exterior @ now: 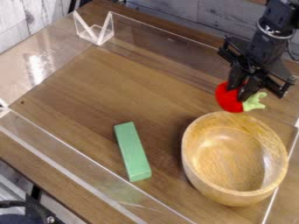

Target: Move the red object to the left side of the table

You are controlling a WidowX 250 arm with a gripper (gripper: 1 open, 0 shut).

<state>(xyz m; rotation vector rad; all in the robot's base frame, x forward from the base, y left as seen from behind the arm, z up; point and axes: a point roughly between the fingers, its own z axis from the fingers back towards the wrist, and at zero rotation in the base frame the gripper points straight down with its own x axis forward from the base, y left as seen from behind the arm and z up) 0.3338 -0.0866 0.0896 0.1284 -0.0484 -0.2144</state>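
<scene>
The red object (232, 96) is a small round red toy with a green bit at its right, hanging just above the far rim of the wooden bowl. My gripper (246, 81) comes down from the upper right and is shut on the red object's top, holding it clear of the table (128, 83). The black fingers (237, 73) cover the toy's upper part.
A large wooden bowl (233, 157) sits at the right front. A green rectangular block (132, 150) lies left of it near the front wall. Low clear acrylic walls (70, 166) edge the tabletop, with a clear corner piece (93, 28) at the back left.
</scene>
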